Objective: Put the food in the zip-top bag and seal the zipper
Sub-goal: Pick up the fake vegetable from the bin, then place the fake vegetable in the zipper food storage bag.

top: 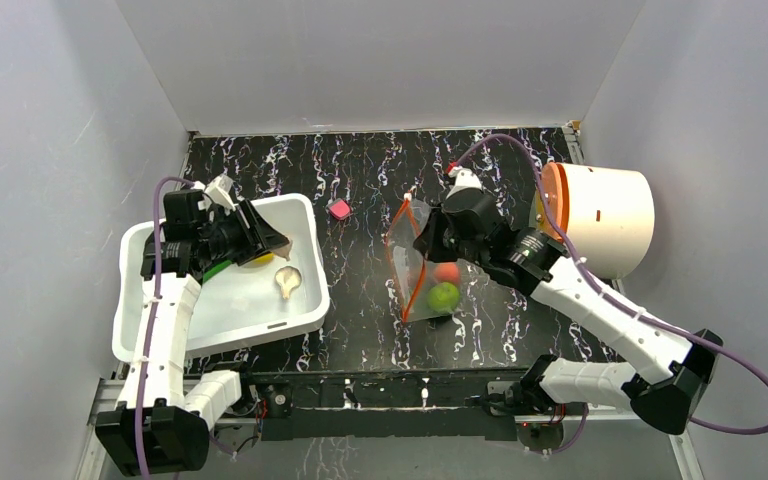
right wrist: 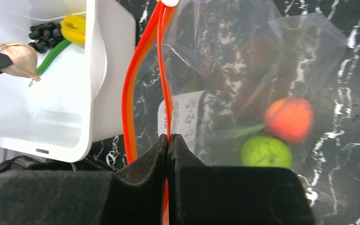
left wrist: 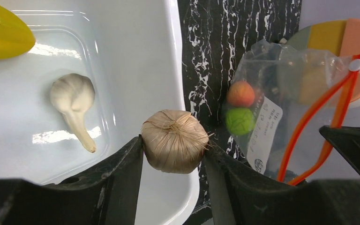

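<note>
My left gripper (left wrist: 173,142) is shut on the beige garlic (left wrist: 174,140) and holds it above the right rim of the white bin (left wrist: 180,56). In the bin lie a second beige piece with a long stalk (left wrist: 73,101), a yellow banana-like piece (left wrist: 2,33) and a long green pod (right wrist: 51,56). The zip-top bag (top: 415,270) stands mid-table with an orange ball (right wrist: 288,119) and a green ball (right wrist: 266,152) inside. My right gripper (right wrist: 168,137) is shut on one lip of the zipper (right wrist: 165,70). The other lip bows away, so the mouth gapes toward the bin.
A small pink block (top: 339,209) lies on the black marbled table between the bin and the bag. A white cylinder with an orange lid (top: 605,215) lies at the right edge. A cluster of dark grapes (right wrist: 44,35) sits in the bin's far corner. Grey walls surround the table.
</note>
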Robot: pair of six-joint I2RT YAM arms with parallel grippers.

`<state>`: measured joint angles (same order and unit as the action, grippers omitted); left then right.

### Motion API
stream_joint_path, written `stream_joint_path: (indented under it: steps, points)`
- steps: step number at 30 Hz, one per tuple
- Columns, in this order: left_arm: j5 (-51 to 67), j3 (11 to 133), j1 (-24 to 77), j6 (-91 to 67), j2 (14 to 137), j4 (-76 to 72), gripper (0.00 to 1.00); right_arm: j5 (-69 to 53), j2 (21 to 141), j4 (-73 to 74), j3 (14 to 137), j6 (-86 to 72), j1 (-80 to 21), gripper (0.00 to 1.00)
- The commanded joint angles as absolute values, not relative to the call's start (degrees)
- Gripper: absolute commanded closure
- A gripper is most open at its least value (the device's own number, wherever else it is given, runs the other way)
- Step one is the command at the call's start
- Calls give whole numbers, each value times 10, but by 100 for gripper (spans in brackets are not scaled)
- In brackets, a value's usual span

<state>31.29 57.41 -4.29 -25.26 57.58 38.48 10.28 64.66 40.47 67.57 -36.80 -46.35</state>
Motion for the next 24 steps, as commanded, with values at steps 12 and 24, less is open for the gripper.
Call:
stream_joint_path:
  steps: [12, 24]
  points:
    - [319, 549, 77, -370, 539, 281, 65, 21, 676, 253, 653, -417, -465, 100]
    - [310, 548, 210, -499, 563, 136, 65, -20, 677, 218, 635, -442, -465, 100]
